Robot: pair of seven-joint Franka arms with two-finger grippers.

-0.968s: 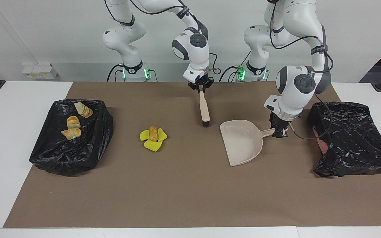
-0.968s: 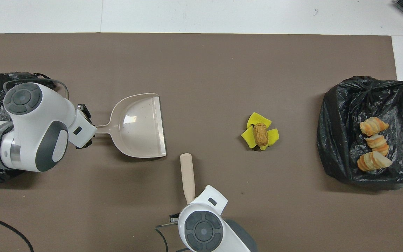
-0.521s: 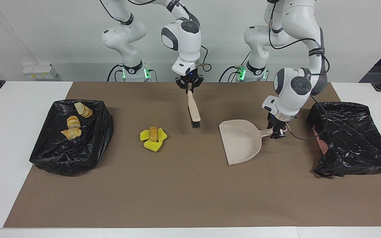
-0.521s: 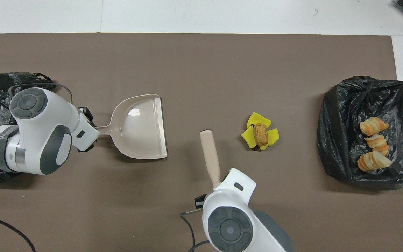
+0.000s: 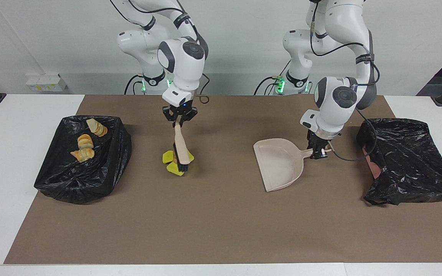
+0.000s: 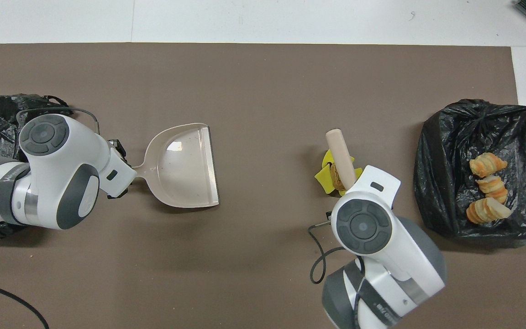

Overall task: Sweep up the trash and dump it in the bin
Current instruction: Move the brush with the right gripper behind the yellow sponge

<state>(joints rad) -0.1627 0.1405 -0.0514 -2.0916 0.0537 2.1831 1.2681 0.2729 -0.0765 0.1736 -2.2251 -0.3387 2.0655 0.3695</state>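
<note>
Facing view: right claw (image 5: pixel 179 122) clamps the brush (image 5: pixel 181 147) over the centre-left trash (image 5: pixel 172 162). Left claw (image 5: pixel 316 151) is part open around the dustpan (image 5: pixel 280 164) handle, centre-right. Sweeping and dumping remain.

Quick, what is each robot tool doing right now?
Left tool: part open around the dustpan handle.
Right tool: shut on the brush, over the trash.

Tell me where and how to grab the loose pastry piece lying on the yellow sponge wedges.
Grip the pastry piece across its narrow width, coming straight down, since it lies flat on the yellow sponge wedges. The brush held by the right pincer hangs over it now, so that must clear first.
</note>
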